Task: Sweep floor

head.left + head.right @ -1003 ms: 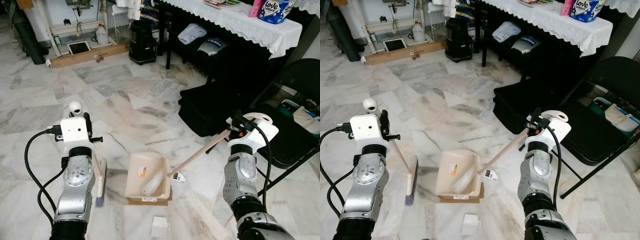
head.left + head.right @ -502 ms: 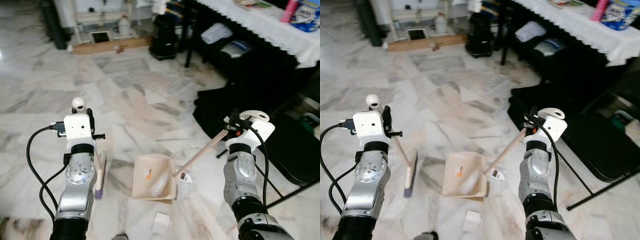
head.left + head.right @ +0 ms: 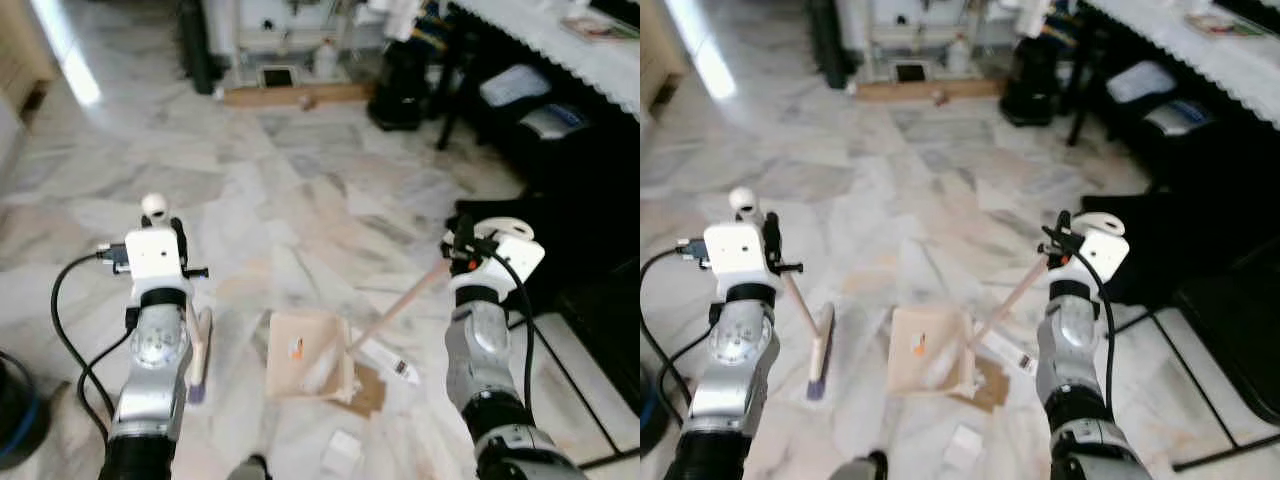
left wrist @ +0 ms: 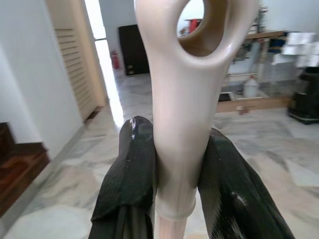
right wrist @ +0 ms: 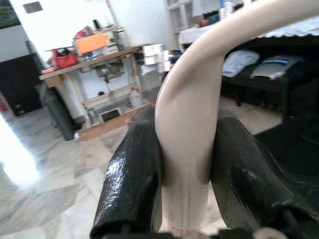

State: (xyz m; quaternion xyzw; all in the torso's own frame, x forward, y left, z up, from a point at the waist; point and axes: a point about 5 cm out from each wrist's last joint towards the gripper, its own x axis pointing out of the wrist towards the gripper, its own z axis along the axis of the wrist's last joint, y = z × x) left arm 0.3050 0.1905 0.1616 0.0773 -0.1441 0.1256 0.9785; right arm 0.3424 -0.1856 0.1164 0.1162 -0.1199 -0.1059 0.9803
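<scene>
Both silver arms raised forward, elbows bent, left gripper (image 4: pixel 175 164) clamped tight on the broom handle (image 4: pixel 185 99), right gripper (image 5: pixel 185 149) squeezed around the dustpan handle (image 5: pixel 192 124)

Both head views are soft with motion blur. Daylight glares off the marble floor (image 3: pixel 300 190) at the upper left, likely from a doorway (image 4: pixel 102 55). Wrist views are bright, backgrounds slightly out of focus.

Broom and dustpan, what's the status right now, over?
Left gripper shut on broom handle. Right gripper shut on dustpan handle. Dustpan held off floor, empty. Cardboard scrap and white paper loose beside it.
</scene>
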